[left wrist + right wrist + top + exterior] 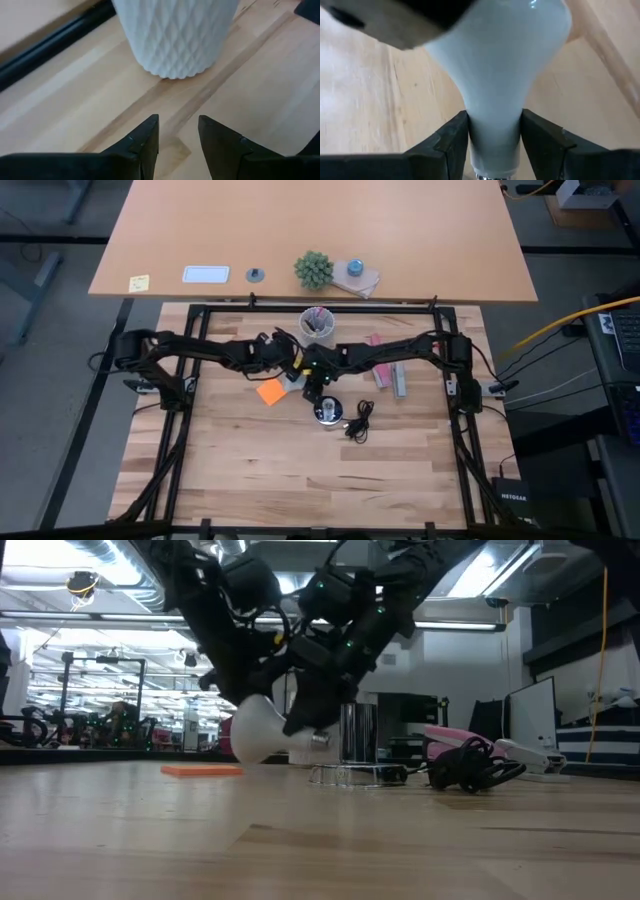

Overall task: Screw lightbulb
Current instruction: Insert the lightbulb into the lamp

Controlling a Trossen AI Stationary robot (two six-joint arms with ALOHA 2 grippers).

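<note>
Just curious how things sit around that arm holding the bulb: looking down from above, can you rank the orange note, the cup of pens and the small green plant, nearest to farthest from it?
From the right gripper, shut on the lightbulb:
1. Orange note, just beside it on the left arm's side.
2. Cup of pens, at the table's back edge.
3. Green plant, beyond, on the other table.
</note>
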